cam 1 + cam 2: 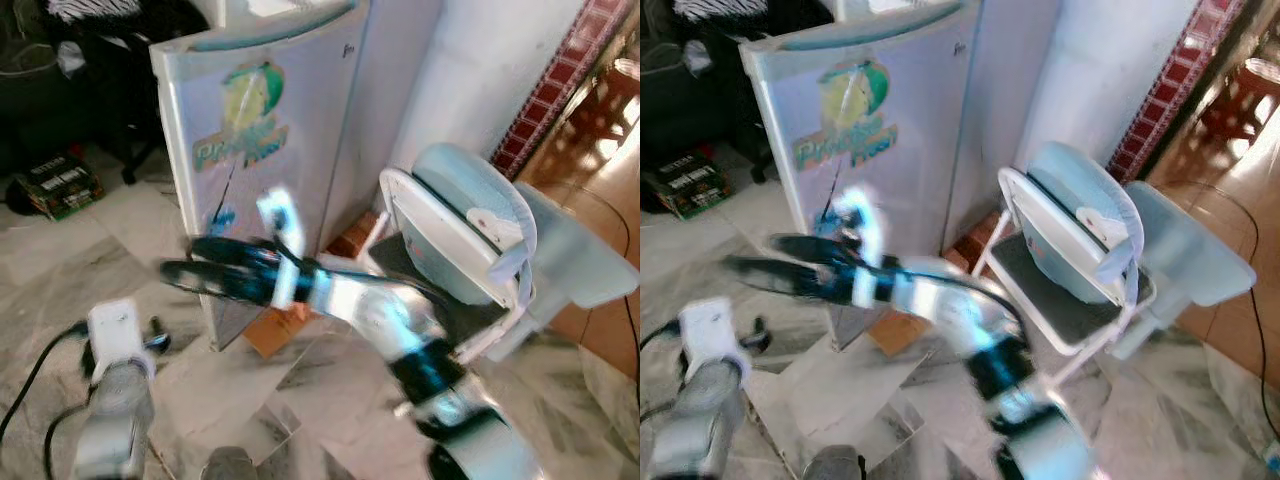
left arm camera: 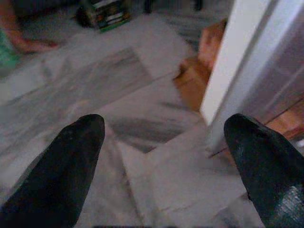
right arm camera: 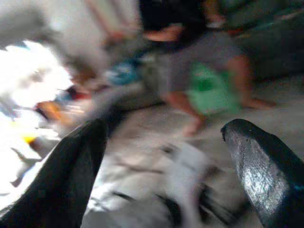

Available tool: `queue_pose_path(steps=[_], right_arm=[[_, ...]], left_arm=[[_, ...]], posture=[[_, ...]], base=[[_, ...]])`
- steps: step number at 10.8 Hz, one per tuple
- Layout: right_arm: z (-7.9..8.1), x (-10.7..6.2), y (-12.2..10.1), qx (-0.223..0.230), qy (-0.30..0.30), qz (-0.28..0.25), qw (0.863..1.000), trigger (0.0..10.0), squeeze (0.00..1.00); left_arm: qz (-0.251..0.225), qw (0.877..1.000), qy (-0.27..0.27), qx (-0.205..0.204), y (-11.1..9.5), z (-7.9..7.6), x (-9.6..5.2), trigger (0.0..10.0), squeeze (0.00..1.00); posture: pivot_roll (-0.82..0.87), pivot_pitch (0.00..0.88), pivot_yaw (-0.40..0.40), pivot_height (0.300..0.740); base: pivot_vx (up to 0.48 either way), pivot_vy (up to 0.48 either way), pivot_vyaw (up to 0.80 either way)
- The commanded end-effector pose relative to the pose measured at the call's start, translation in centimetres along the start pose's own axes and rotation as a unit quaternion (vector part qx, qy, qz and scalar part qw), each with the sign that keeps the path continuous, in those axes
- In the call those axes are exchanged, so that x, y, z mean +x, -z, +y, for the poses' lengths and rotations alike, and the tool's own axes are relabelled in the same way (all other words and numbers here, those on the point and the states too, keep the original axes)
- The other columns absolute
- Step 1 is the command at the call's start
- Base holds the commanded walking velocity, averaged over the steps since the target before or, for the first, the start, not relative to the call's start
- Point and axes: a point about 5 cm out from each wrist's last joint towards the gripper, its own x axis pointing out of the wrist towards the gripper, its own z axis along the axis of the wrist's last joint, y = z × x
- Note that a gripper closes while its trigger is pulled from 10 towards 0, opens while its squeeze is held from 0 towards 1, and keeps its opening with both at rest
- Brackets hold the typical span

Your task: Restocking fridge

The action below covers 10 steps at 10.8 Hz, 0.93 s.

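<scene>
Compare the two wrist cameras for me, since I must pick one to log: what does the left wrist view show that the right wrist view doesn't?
Left wrist view: the fridge and its white corner, orange blocks beneath it, and a green-and-black box. Right wrist view: a blurred crouching person in grey beside bright clutter. Shared: pale marbled floor, with the left gripper and right gripper each showing jaws wide apart, holding nothing.

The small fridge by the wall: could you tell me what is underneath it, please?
Reddish-brown blocks, perhaps bricks, show under the fridge, lifting it off the marble floor. How many there are is hidden by its body.
</scene>
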Motion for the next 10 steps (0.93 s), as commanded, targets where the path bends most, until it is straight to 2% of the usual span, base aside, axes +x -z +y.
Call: queue_pose_path(steps=[1,2,3,4,5,6,7,8,10], right_arm=[[-1.0,-1.0,-0.6,-0.039,0.054,-0.014,0.998,10.0,0.00],[-2.3,-2.8,-0.9,-0.059,0.121,-0.034,0.990,10.0,0.00],[-3.6,-6.5,-1.3,-0.079,0.210,-0.069,0.972,10.0,0.00],[-3.6,-8.6,-1.2,-0.102,0.243,-0.078,0.961,10.0,0.00],[-3.3,-12.5,-0.7,-0.141,0.310,-0.083,0.937,10.0,0.00],[-3.3,-14.1,-0.4,-0.150,0.348,-0.102,0.920,10.0,0.00],[-3.1,-15.1,-0.1,-0.153,0.373,-0.109,0.909,10.0,0.00],[-2.9,-15.3,0.4,-0.150,0.387,-0.107,0.904,10.0,0.00],[-2.9,-14.4,0.5,-0.160,0.382,-0.104,0.904,10.0,0.00]], left_arm=[[-0.009,1.000,0.008,0.000,-0.7,-0.1,1.0,10.0,0.00],[-0.014,1.000,-0.009,-0.002,-1.9,0.5,2.6,10.0,0.00],[-0.031,0.999,-0.026,-0.012,-4.7,1.7,4.7,10.0,0.00],[-0.040,0.998,-0.032,-0.022,-6.3,2.4,5.4,10.0,0.00],[-0.080,0.997,-0.004,0.010,-8.2,2.7,5.6,10.0,0.00],[-0.088,0.996,0.015,0.007,-7.9,2.4,5.5,10.0,0.00],[-0.085,0.996,0.015,0.001,-7.1,2.4,5.4,10.0,0.00],[-0.078,0.997,0.011,-0.013,-6.3,2.4,5.7,10.0,0.00],[-0.066,0.998,0.021,-0.010,-5.1,1.7,5.5,10.0,0.00]], posture=[[0.20,0.000,-0.088,0.740],[0.19,0.000,-0.093,0.740],[0.17,0.000,-0.098,0.740],[0.15,0.000,-0.089,0.740],[0.12,0.000,-0.073,0.740],[0.10,0.000,-0.055,0.740],[0.09,0.000,-0.049,0.740],[0.09,0.000,-0.047,0.740],[0.10,0.000,-0.049,0.740]], base=[[0.000,0.000,0.00],[0.000,0.000,0.00],[0.000,0.000,0.00],[0.000,0.000,0.00],[0.000,0.000,0.00],[0.454,0.000,0.00],[0.469,0.000,0.00],[0.472,0.000,0.00],[0.375,0.298,0.00]])
